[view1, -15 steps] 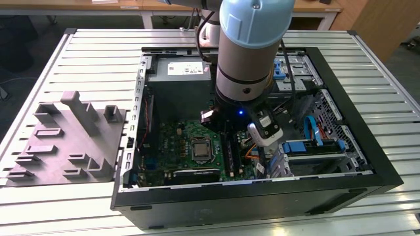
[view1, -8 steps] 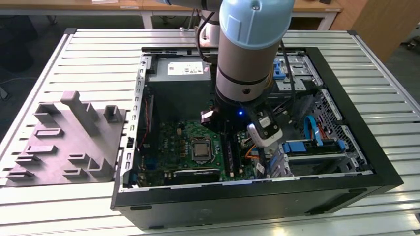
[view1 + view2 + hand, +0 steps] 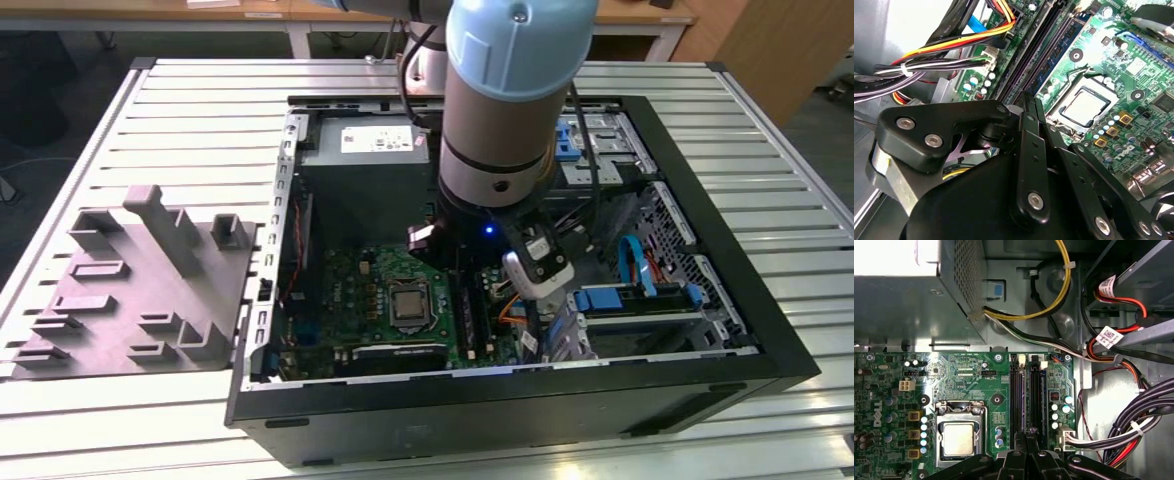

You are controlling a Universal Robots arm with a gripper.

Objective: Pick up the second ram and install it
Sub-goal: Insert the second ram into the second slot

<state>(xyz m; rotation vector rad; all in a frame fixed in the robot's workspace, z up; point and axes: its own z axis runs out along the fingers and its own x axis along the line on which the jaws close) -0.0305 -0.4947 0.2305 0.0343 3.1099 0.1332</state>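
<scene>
My gripper [image 3: 1026, 434] is down inside the open computer case, its fingertips [image 3: 1027, 100] pressed together with nothing visible between them. They hover just over one end of the motherboard's memory slots [image 3: 466, 318]. A long dark stick [image 3: 1037, 395] sits upright in one slot, also seen in the second wrist view [image 3: 1058, 49]. The neighbouring slot [image 3: 1015, 395] is dark, and I cannot tell whether a stick fills it. Which of these is the second ram I cannot tell.
The processor socket [image 3: 959, 437] lies beside the slots. Bundled cables [image 3: 1134, 425] run along the other side, and yellow and black leads [image 3: 1054, 305] come from the power supply [image 3: 367, 150]. A grey fixture block [image 3: 134, 290] stands on the table at the exterior view's left.
</scene>
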